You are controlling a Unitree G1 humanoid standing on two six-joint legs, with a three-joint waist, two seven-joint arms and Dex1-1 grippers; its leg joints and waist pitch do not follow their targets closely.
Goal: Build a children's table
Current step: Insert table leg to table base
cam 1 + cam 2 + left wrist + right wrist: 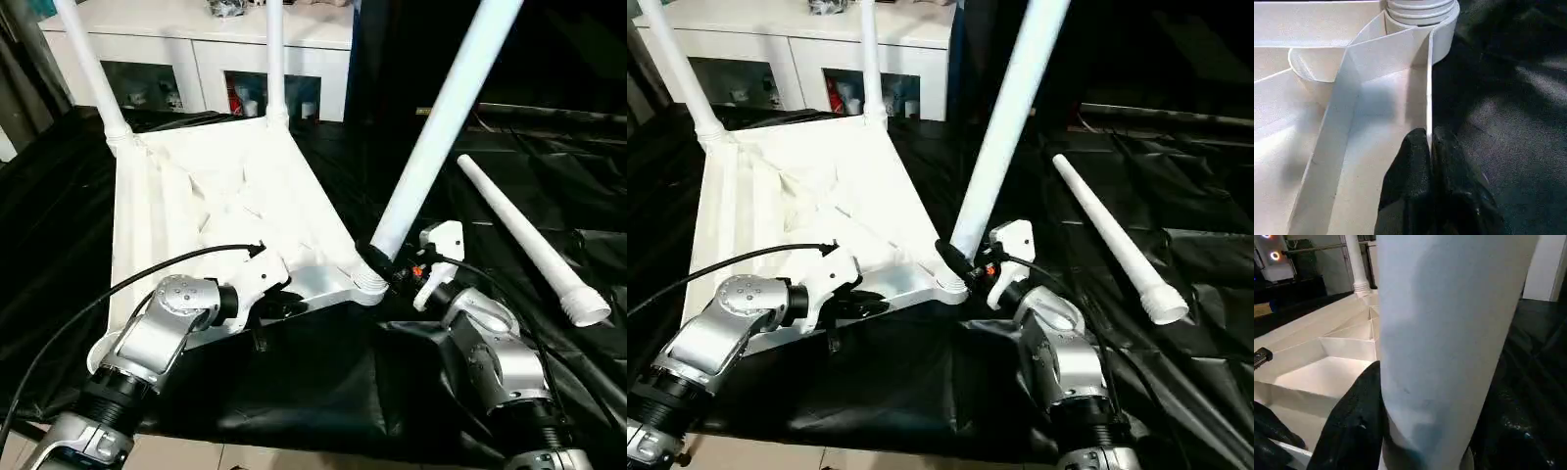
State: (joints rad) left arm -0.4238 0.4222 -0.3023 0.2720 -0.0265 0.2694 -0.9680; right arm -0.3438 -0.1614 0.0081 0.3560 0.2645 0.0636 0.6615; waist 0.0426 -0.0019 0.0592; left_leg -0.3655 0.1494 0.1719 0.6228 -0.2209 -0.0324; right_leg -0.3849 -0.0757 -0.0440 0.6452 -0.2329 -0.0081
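1. White plastic rectangular tabletop (196,196), ribbed underside up, lying on the black crinkled sheet (549,186) that covers the work surface. This is the landmark for all the entries below.
2. Two long white cylindrical legs, already fitted: one (93,64) stands in the tabletop's far left corner socket, the other (275,59) in its far right corner socket. Both are upright or nearly so.
3. Third white cylindrical leg (441,122), its foot at the tabletop's near right round corner socket (369,282) and leaning away from the tabletop. Judged only partly seated, since it is not yet upright.
4. Fourth white cylindrical leg (534,245), lying loose on the black sheet well to the right of the tabletop, collar end toward the robot. Not yet fitted.
5. Tabletop's near left corner: hidden behind the left forearm, but no leg rises there, so it is judged to be the socket left for item 4.
6. Left gripper (1429,147): black fingers pinched nearly together on the thin upright side wall of the tabletop, near the near right socket, steadying it.
7. Right gripper (380,262): jaws about half spread, clasping the base of the third leg just above the socket.
8. White glass-doored cabinet (196,44), beyond the tabletop's far edge. Not part of the build.
9. Progress: two legs in, one going in, one left.
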